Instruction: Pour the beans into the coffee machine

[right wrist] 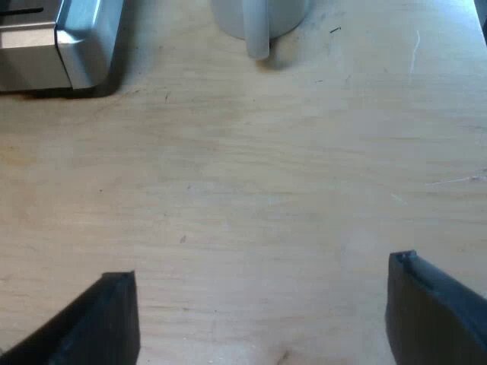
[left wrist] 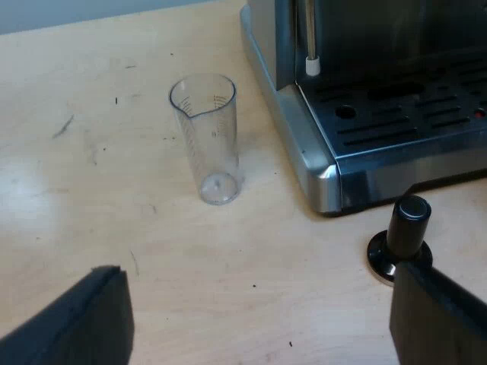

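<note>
The clear plastic measuring glass (left wrist: 205, 141) stands upright on the pale, scuffed wooden counter (left wrist: 76, 190), at eleven o'clock from my left tool (left wrist: 255, 270) and near the steel espresso machine (left wrist: 365, 114), close to its corner. A black-knobbed tamper (left wrist: 402, 236) stands at two o'clock. My left tool and my right tool (right wrist: 261, 268) are spread wide, holding nothing. A white mug (right wrist: 259, 19) stands at the right one's twelve o'clock.

- A coffee bench, more a work or test table than a home kitchen; which kind of room cannot be told.
- The table (left wrist: 91, 190) is bare pale wood, scuffed and pen-marked.
- A steel espresso machine (left wrist: 304, 144) stands on it, with a slotted drip tray (left wrist: 411, 114) and a steam wand (left wrist: 310, 46).
- Loose barista gear stands around the machine: a clear glass (left wrist: 207, 137), a black-knobbed tamper (left wrist: 403, 236) and a white mug (right wrist: 259, 19).
</note>
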### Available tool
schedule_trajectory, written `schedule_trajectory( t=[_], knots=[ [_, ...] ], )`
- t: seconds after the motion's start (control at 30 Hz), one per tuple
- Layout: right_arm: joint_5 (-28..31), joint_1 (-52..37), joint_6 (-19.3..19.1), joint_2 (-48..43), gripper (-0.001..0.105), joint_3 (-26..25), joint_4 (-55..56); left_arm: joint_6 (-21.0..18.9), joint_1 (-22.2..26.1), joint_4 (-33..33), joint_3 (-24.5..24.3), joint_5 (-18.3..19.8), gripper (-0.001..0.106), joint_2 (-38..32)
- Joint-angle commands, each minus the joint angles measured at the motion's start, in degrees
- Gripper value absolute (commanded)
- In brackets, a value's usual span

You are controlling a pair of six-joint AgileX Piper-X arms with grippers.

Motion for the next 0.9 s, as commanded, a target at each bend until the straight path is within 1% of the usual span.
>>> schedule_trajectory(
  t=[0.03, 0.13, 0.37, 0.4, 0.9],
  knots=[
    [-0.48, -0.28, -0.74, -2.74, 0.069, -0.35, -0.22, -0.3, 0.12, -0.72, -0.11, 0.58, 0.072, -2.25],
    [-0.48, -0.28, -0.74, -2.74, 0.069, -0.35, -0.36, -0.47, 0.12, -0.72, -0.11, 1.41, 0.072, -2.25],
    [-0.48, -0.28, -0.74, -2.74, 0.069, -0.04, -4.22, -0.47, 0.12, -0.72, -0.11, 1.39, 0.072, -2.25],
    [-0.48, -0.28, -0.28, -2.61, 0.069, 0.2, -3.64, -0.47, 0.12, -0.72, -0.11, 1.39, 0.072, -2.25],
    [-0.09, -0.28, -0.28, -2.62, 0.069, 0.17, -3.67, -0.47, 0.12, -0.72, -0.11, 1.39, 0.072, -2.25]
  ],
)
